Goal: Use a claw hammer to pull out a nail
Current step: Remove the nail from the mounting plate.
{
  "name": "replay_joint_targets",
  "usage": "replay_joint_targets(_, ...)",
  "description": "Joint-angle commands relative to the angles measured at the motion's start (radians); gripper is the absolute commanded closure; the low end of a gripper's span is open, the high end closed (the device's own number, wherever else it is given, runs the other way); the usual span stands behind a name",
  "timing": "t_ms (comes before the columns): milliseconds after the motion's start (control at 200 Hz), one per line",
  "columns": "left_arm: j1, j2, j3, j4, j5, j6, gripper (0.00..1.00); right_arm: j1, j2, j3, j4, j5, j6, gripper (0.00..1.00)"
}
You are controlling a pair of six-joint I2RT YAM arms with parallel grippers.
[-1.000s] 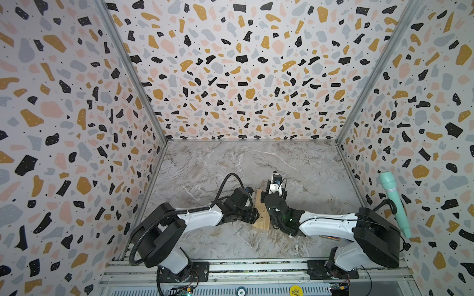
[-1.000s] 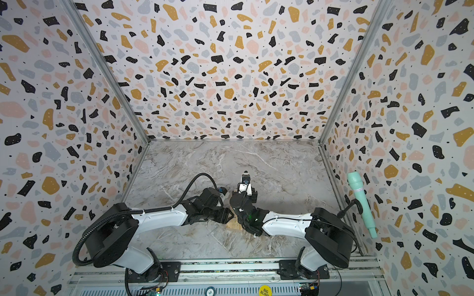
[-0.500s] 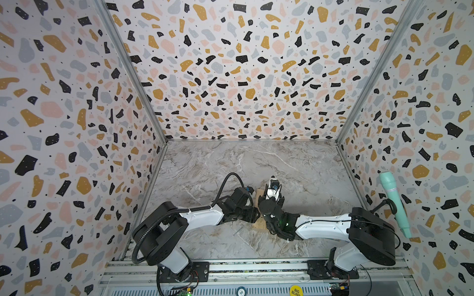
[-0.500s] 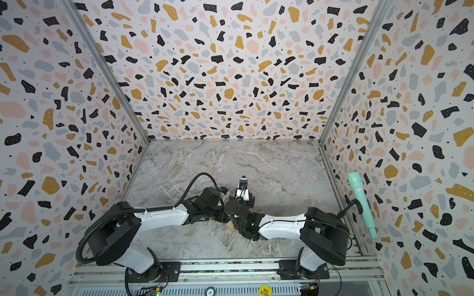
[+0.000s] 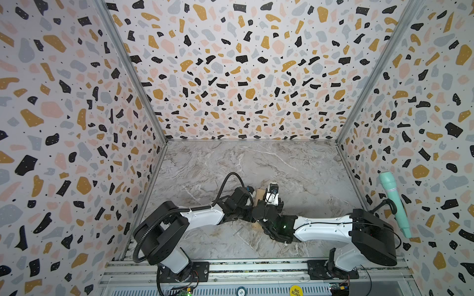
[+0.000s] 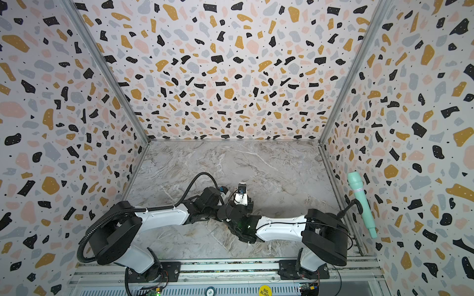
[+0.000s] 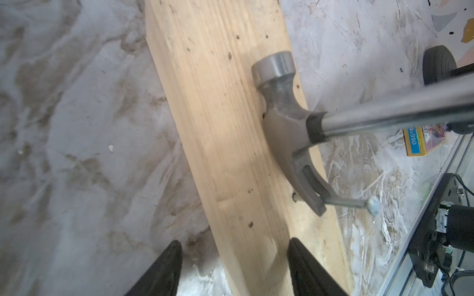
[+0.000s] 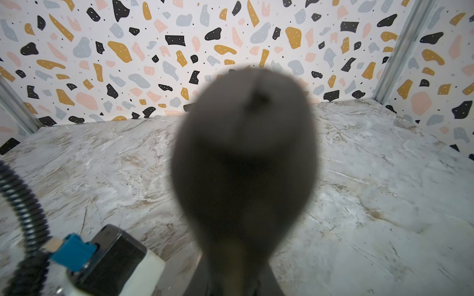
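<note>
1 silvery claw hammer (image 7: 287, 120) hooks a thin nail (image 7: 346, 202) over grained plank (image 7: 218, 128).

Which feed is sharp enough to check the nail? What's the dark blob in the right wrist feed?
Left wrist view: claw hammer head and nail fairly sharp, the plank edges bowed by the lens. Right wrist view: the blob is the hammer's handle end, too close to focus. Both top views: arms hide the nail.

The far half of the tabletop (image 5: 256, 159) is free for passage. Near the front centre, the left arm (image 5: 202, 215) and right arm (image 5: 320, 228) converge over the wooden plank (image 7: 225, 128), where the claw hammer (image 7: 284, 123) and the protruding nail (image 7: 343, 202) obstruct one edge.
</note>
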Motion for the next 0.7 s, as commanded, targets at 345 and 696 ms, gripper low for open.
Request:
replay_joint_targets(345,0.004,0.039,0.0,-0.047,-0.02,0.009,0.33,0.021,-0.018,0.083,-0.245,0.007,0.13,1.0)
replay_joint_targets(696,0.003,0.071,-0.011,-0.071,-0.056,0.018,0.33,-0.055,0.005,0.174,-0.419,-0.161,0.169,1.0)
